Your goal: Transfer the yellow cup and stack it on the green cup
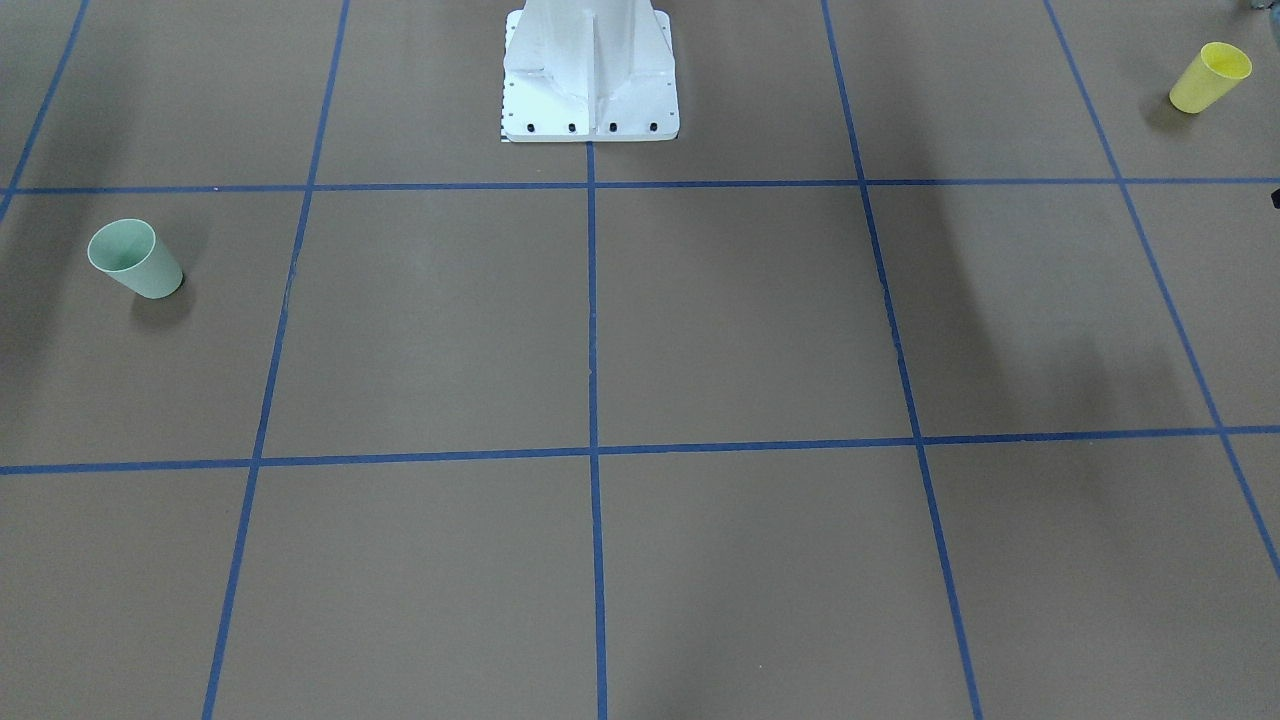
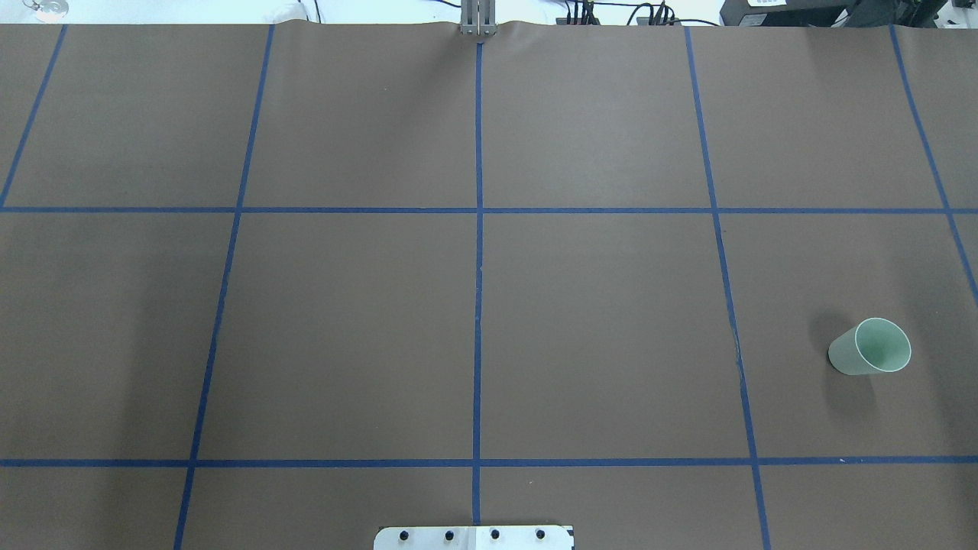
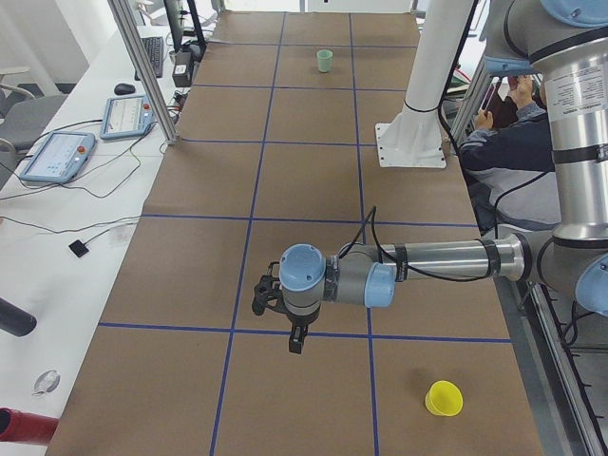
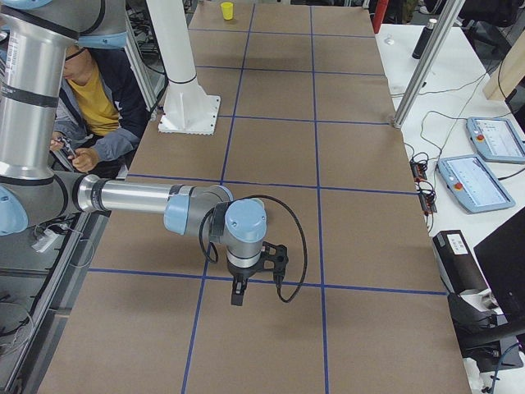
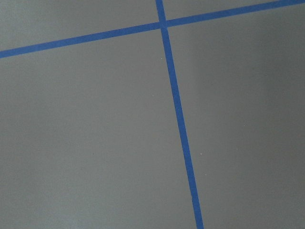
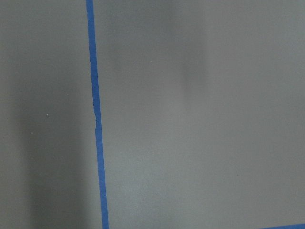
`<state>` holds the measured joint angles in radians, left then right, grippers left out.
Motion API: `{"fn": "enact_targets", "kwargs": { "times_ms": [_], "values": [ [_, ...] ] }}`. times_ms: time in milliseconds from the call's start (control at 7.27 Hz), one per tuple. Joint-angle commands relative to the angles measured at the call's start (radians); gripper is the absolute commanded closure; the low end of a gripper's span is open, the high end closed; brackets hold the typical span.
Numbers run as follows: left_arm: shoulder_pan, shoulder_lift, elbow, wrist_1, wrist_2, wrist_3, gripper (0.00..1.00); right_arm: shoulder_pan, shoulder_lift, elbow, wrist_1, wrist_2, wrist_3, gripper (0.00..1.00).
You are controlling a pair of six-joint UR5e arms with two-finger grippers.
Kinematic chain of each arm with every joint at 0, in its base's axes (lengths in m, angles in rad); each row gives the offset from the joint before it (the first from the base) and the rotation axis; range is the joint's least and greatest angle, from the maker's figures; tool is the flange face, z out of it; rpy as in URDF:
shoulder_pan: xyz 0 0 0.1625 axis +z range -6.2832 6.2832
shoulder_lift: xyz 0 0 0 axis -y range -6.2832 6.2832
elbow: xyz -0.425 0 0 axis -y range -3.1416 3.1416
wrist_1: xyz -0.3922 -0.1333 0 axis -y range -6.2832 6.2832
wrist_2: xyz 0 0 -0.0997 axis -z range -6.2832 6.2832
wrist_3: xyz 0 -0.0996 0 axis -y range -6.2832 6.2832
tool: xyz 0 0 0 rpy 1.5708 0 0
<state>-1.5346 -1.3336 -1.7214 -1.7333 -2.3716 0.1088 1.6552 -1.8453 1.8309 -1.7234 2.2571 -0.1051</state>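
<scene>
We count one yellow tapered plastic cup (image 1: 1210,77), one mint-green tapered plastic cup (image 1: 135,260), well apart on the tabletop (image 1: 750,320), left pincer (image 3: 296,340), right pincer (image 4: 238,294), both open.

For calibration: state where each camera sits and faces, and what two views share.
Front-facing: across table, facing robot base; yellow cup, green cup.
Overhead: behind robot, looking forward; base edge.
Left: table's left end; left arm near.
Right: right end; right arm near.
Left wrist: down at tape; no body.
Right wrist: down at tape; no body.
Overhead and front-facing share the green cup.
</scene>
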Motion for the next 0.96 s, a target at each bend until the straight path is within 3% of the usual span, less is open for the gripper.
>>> {"fn": "enact_targets", "kwargs": {
  "times_ms": [0,412,825],
  "values": [
    [0.001,-0.002,-0.001,0.001,0.002,-0.001,0.0,0.0,-0.002,-0.001,-0.001,0.012,-0.001,0.0],
    [-0.001,0.004,-0.044,0.001,0.0,-0.003,0.0,0.0,0.024,0.016,0.036,0.09,-0.001,0.0],
    [0.001,-0.059,-0.076,-0.006,-0.008,-0.015,0.0,0.0,0.032,-0.036,0.226,0.087,0.007,0.0]
  ]
}}
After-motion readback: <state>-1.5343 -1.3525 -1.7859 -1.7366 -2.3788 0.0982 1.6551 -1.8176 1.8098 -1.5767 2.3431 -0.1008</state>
